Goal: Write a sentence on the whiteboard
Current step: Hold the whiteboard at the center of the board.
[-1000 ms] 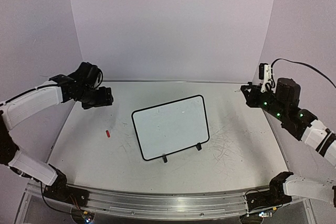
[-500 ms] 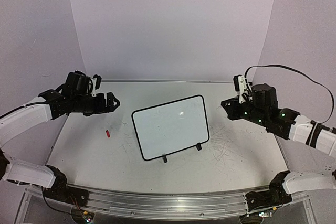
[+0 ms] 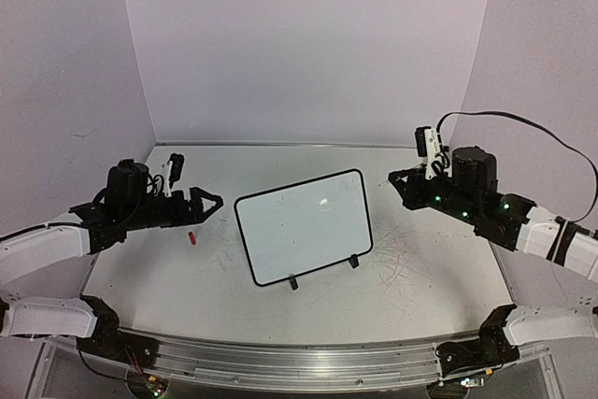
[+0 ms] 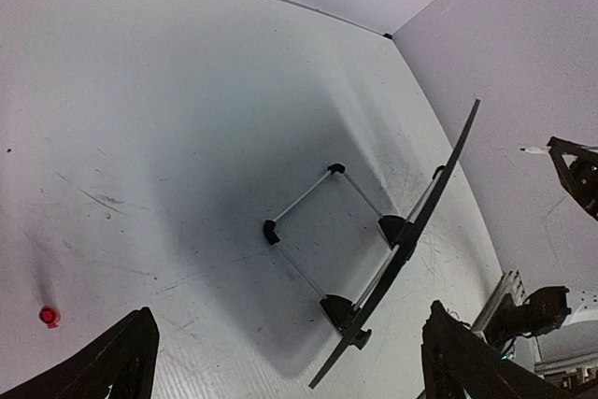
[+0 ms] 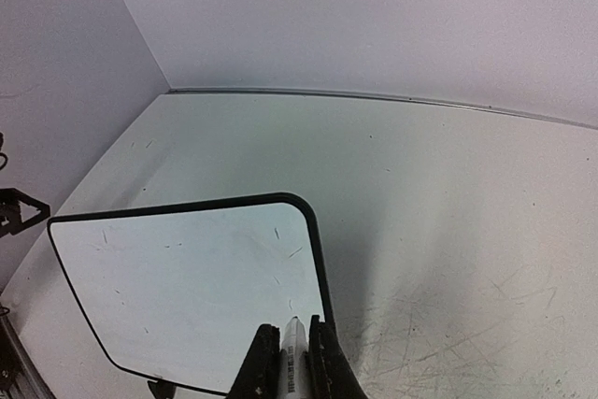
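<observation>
Centre of the top view: whiteboard (image 3: 304, 224), black-framed, propped on two small black feet on the scuffed white tabletop (image 3: 420, 268), long side slanting up toward the right, face marked with faint grey strokes.

Left of the board, middle left of the frame: left claw (image 3: 207, 203), wide open, gripping nothing, pointing toward the board's left edge and apart from it. Just below that claw, on the tabletop: small red cap (image 3: 191, 237), untouched.

Right of the board's upper right corner: right claw (image 3: 400, 178), closed on a marker, clear of the frame.

Left wrist view: board (image 4: 411, 231) seen nearly edge-on from behind, right of centre, with its wire stand spread on the tabletop; the two fingers of the left claw (image 4: 288, 324) far apart at the lower corners; red cap (image 4: 49, 316) at lower left.

Right wrist view: right claw (image 5: 291, 338) at bottom centre, jaws pressed on a white marker (image 5: 293, 354), tip aimed toward the board's right edge; board (image 5: 187, 287) filling the lower left; contact between tip and board impossible to tell here.
</observation>
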Action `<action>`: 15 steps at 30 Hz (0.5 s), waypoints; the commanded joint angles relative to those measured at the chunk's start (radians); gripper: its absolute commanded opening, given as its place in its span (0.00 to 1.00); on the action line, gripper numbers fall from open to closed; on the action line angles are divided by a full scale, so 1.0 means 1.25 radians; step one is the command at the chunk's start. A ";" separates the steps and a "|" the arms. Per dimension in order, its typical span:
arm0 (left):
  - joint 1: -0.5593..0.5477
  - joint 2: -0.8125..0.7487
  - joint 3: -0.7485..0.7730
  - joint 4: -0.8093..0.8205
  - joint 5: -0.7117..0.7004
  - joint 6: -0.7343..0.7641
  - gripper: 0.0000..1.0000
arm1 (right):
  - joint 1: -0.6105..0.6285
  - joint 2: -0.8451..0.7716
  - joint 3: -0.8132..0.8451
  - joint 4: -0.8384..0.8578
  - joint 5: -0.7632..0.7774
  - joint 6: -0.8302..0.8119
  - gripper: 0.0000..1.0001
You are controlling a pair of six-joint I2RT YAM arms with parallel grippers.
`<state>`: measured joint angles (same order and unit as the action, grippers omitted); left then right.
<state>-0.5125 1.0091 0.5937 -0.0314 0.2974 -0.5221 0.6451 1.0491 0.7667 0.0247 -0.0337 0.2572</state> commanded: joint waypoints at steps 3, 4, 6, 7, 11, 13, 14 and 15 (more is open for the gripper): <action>-0.003 -0.044 -0.096 0.196 0.087 -0.021 0.99 | 0.005 -0.020 -0.012 0.088 -0.033 0.037 0.00; -0.003 -0.047 -0.101 0.199 0.097 -0.016 0.99 | 0.005 -0.020 -0.013 0.092 -0.032 0.042 0.00; -0.002 -0.037 -0.103 0.202 0.121 -0.011 0.99 | 0.006 -0.021 -0.014 0.096 -0.034 0.044 0.00; -0.002 -0.027 -0.105 0.205 0.126 -0.014 0.99 | 0.006 -0.023 -0.014 0.098 -0.034 0.045 0.00; -0.002 0.011 -0.137 0.271 0.151 -0.032 0.97 | 0.006 -0.034 -0.012 0.099 -0.022 0.053 0.00; -0.001 0.015 -0.166 0.335 0.153 -0.045 0.98 | 0.005 -0.038 -0.012 0.100 -0.022 0.057 0.00; 0.000 0.018 -0.181 0.375 0.159 -0.053 0.99 | 0.005 -0.039 -0.010 0.101 -0.027 0.057 0.00; 0.004 0.023 -0.191 0.415 0.164 -0.063 0.99 | 0.005 -0.038 -0.008 0.102 -0.034 0.057 0.00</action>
<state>-0.5122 1.0202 0.4106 0.2728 0.4556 -0.5605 0.6468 1.0277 0.7502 0.0965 -0.0676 0.3139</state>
